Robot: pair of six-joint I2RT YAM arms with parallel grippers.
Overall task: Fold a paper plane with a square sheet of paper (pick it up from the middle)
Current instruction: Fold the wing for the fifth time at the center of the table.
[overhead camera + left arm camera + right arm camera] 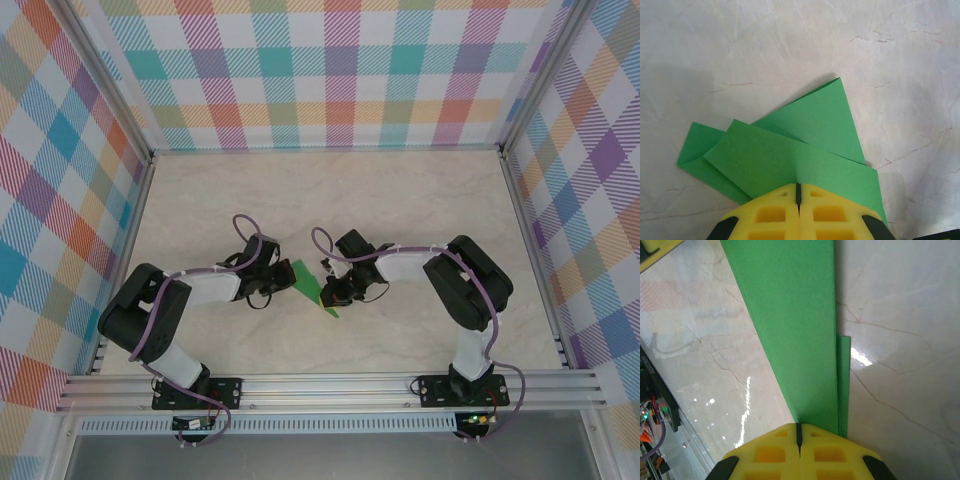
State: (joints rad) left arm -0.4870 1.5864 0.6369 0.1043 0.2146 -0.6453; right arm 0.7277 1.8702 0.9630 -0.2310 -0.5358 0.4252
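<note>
The sheet of paper (310, 285), bright green and already folded into overlapping layers, lies on the pale marbled counter (330, 200), and both arms reach in to meet at it. Seen from the top external camera, the left end effector (272, 288) sits at the sheet's left side and the right end effector (335, 292) at its right side, so that only a slanted green wedge shows between them. In the left wrist view the left end effector (799, 196) has its yellow fingers (770, 215) pressed together, with just a thin dark seam between them. Their tips meet the near edge of the sheet (790, 155), which spreads away from them as a broad flap, with a pointed triangular layer rising behind it and a smaller folded corner sticking out to the left. In the right wrist view the right end effector (799, 434) is likewise closed tight, seam to seam. The sheet (795, 330) runs straight away from its tips as a long band with a crisp straight edge along its right side, where a narrow lower layer peeks out. The paper lies face-up to both cameras rather than edge-on in either seam. Whether the tips press on it or merely touch it, I cannot tell.
</note>
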